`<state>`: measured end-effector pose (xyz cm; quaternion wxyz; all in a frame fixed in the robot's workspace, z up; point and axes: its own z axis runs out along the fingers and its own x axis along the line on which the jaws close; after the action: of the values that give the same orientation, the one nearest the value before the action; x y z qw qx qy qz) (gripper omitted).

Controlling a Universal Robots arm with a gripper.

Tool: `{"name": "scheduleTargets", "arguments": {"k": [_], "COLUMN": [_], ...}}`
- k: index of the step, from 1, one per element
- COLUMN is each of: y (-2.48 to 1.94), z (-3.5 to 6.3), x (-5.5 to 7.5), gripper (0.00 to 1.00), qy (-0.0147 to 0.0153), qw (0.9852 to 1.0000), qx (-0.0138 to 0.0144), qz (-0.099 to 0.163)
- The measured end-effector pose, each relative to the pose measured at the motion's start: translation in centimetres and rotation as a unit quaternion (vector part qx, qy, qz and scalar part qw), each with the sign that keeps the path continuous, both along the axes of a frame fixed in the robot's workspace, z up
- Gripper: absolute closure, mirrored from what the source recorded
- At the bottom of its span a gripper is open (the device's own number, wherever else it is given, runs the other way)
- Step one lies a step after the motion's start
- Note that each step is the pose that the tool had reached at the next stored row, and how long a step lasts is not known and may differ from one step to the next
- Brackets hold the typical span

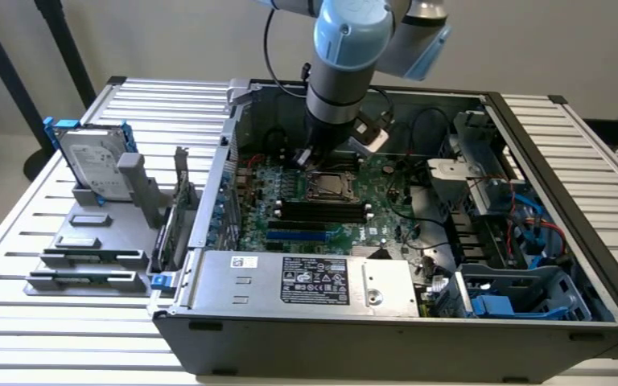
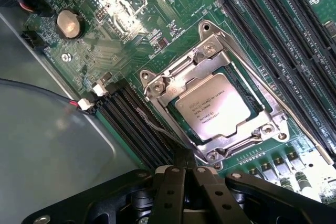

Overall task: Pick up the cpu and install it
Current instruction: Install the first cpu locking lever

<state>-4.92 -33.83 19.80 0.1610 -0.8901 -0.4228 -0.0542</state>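
Exterior view: I see one arm (image 1: 341, 80) reaching into the one open PC case (image 1: 395, 322), over the motherboard (image 1: 320, 213). Wrist view: one cpu (image 2: 212, 106) seated in its socket frame (image 2: 210, 72); jaws closed, empty, just beside it.

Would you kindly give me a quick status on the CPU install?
End effector shut, empty, above the board. CPU seated in its socket under the metal frame. Nothing in the way.
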Motion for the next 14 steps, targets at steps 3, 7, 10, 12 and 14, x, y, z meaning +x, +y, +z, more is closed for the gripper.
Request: {"name": "scheduleTargets", "arguments": {"k": [3, 7, 10, 12, 14], "y": [0.23, 0.47, 0.47, 0.47, 0.48], "z": [-0.03, -0.07, -0.09, -0.09, -0.09], "x": [0.0, 0.01, 0.02, 0.05, 0.11], "gripper": [0.89, 0.89, 0.89, 0.89, 0.89], "qy": [0.0001, 0.0, 0.0, 0.0, 0.0], "qw": [1.0, 1.0, 0.9999, 0.9999, 0.9999], "qx": [-0.0042, -0.0084, -0.011, -0.0121, -0.0129], "qz": [0.0, 0.0, 0.0, 0.0, 0.0]}}
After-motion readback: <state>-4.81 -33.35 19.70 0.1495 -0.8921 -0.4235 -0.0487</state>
